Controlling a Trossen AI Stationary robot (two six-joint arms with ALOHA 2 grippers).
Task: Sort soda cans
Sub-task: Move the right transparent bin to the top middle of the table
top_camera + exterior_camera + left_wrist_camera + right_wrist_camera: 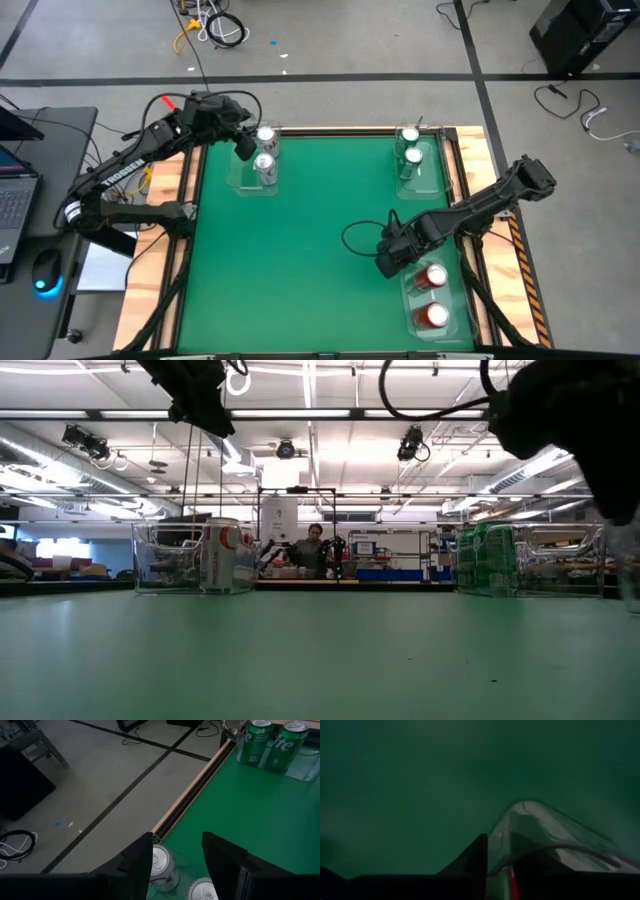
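Note:
Two silver-grey soda cans (265,160) stand in a clear tray (240,180) at the far left. Two green cans (410,150) stand in a tray at the far right, and two red cans (432,296) in a tray (412,300) at the near right. My left gripper (177,855) hangs open above the silver-grey cans, well clear of them in the low view, touching nothing. My right gripper (388,265) points down at the far-left corner of the red cans' tray, its fingers close together. My right gripper comes from above, pointing down, with the clear tray's rim near its corner (500,865) in the narrow gap between its two fingers (477,862). The tray sits flat on the table.
The green mat (300,260) is bare in its middle and near left. Wooden strips (480,160) edge the table on both sides. A laptop and a mouse (45,268) lie on a side desk at the left. Cables lie on the floor beyond the table.

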